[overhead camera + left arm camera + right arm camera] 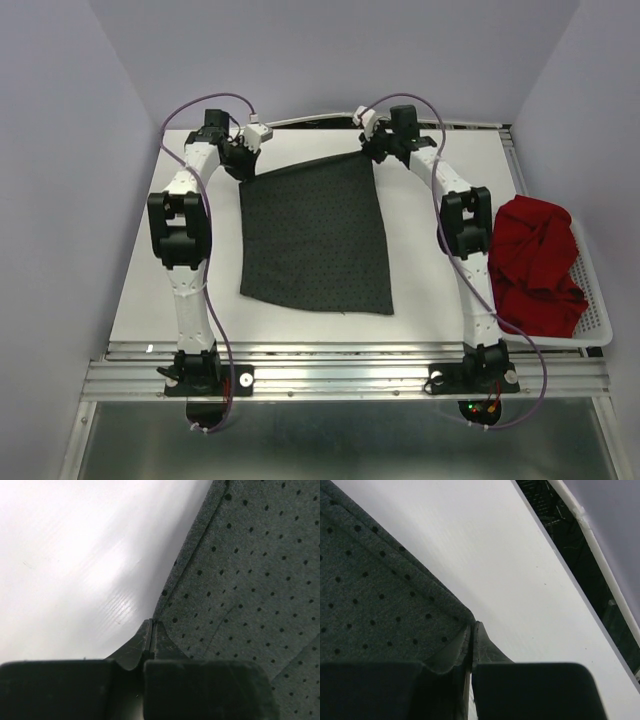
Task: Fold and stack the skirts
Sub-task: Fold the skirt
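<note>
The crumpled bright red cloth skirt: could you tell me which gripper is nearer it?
Right. The right gripper is left of the red skirt; the left gripper much farther left.

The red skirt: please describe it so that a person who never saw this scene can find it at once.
Start from the white table and go to its right edge, where a white plastic mesh basket stands. The bright red crumpled cloth skirt lies heaped in it. The only other garment, a dark grey dotted cloth skirt, is held up by both grippers at two corners over the table's middle.
</note>
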Robot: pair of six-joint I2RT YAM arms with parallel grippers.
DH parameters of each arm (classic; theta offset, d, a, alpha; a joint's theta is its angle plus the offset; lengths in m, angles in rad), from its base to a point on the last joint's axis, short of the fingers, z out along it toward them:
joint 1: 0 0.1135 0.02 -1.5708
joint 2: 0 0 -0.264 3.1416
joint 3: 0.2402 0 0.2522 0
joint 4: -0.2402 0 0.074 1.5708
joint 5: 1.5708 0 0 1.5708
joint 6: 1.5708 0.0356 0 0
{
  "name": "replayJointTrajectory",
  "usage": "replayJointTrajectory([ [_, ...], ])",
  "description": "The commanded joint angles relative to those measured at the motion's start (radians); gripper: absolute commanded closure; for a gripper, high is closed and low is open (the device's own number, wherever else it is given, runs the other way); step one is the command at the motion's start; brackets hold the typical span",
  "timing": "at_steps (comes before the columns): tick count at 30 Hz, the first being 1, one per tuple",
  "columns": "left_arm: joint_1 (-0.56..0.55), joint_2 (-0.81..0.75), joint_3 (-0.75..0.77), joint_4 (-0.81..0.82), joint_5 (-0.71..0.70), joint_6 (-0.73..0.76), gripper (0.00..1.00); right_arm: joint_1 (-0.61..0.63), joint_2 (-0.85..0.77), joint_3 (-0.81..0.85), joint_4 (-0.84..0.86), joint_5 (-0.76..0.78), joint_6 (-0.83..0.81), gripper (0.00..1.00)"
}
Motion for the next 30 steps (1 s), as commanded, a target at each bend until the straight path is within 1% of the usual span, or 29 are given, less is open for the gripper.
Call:
replayJointTrajectory([
  [1, 0.011, -0.118, 0.026, 0.003, -0.030, -0.002, 1.00, -0.042, -0.181, -0.046, 0.064, 0.028, -0.005, 0.99],
  [2, 0.010, -0.135, 0.013, 0.006, -0.030, 0.006, 1.00, -0.042, -0.212, -0.079, 0.063, 0.019, -0.013, 0.99],
  [3, 0.008, -0.169, -0.022, 0.009, -0.029, 0.013, 1.00, -0.042, -0.244, -0.157, 0.064, -0.005, -0.024, 0.99],
  [5, 0.000, -0.231, -0.066, 0.014, -0.027, 0.041, 1.00, -0.042, -0.341, -0.227, 0.051, -0.048, -0.025, 0.99],
  [6, -0.001, -0.256, -0.124, 0.024, -0.029, 0.050, 1.00, -0.042, -0.368, -0.256, 0.037, -0.064, -0.025, 0.99],
  [8, -0.006, -0.310, -0.190, 0.044, -0.032, 0.069, 1.00, -0.042, -0.422, -0.330, -0.017, -0.088, -0.021, 0.99],
  [11, -0.009, -0.434, -0.356, 0.077, -0.033, 0.114, 1.00, -0.042, -0.574, -0.474, -0.060, -0.148, -0.033, 0.99],
  [13, -0.012, -0.480, -0.420, 0.075, -0.033, 0.142, 1.00, -0.042, -0.637, -0.559, -0.081, -0.162, -0.037, 0.99],
  [14, -0.013, -0.505, -0.456, 0.075, -0.032, 0.156, 1.00, -0.042, -0.668, -0.640, -0.087, -0.167, -0.039, 0.99],
  [15, -0.015, -0.555, -0.527, 0.078, -0.029, 0.182, 1.00, -0.042, -0.726, -0.682, -0.103, -0.180, -0.050, 0.99],
  [16, -0.015, -0.580, -0.565, 0.080, -0.024, 0.194, 1.00, -0.042, -0.754, -0.724, -0.113, -0.185, -0.059, 0.99],
  [17, -0.018, -0.609, -0.601, 0.083, -0.019, 0.207, 1.00, -0.033, -0.783, -0.803, -0.120, -0.188, -0.060, 0.99],
  [18, -0.020, -0.664, -0.678, 0.083, -0.012, 0.219, 1.00, -0.033, -0.812, -0.843, -0.120, -0.188, -0.059, 0.99],
  [20, -0.024, -0.750, -0.747, 0.084, -0.001, 0.250, 1.00, -0.022, -0.893, -0.940, -0.126, -0.199, -0.047, 0.99],
  [21, -0.029, -0.779, -0.813, 0.081, 0.004, 0.260, 1.00, -0.022, -0.918, -0.966, -0.136, -0.210, -0.045, 0.99],
  [23, -0.035, -0.863, -0.879, 0.080, 0.011, 0.282, 1.00, -0.008, -0.993, -1.017, -0.155, -0.231, -0.030, 0.99],
  [24, -0.044, -0.893, -0.942, 0.075, 0.011, 0.291, 1.00, 0.004, -1.017, -1.066, -0.170, -0.239, -0.028, 0.99],
  [26, -0.058, -0.943, -1.006, 0.070, 0.004, 0.312, 1.00, 0.034, -1.062, -1.120, -0.183, -0.253, -0.021, 0.99],
  [27, -0.067, -0.985, -1.072, 0.070, -0.001, 0.331, 1.00, 0.045, -1.102, -1.182, -0.186, -0.257, -0.015, 0.99],
  [28, -0.079, -1.000, -1.105, 0.075, -0.009, 0.342, 1.00, 0.059, -1.116, -1.215, -0.190, -0.262, -0.021, 0.99],
  [29, -0.122, -1.013, -1.137, 0.081, -0.048, 0.343, 1.00, 0.099, -1.126, -1.244, -0.201, -0.257, -0.039, 0.92],
  [30, -0.148, -1.025, -1.186, 0.096, -0.074, 0.325, 0.81, 0.120, -1.137, -1.268, -0.225, -0.242, -0.044, 0.79],
])
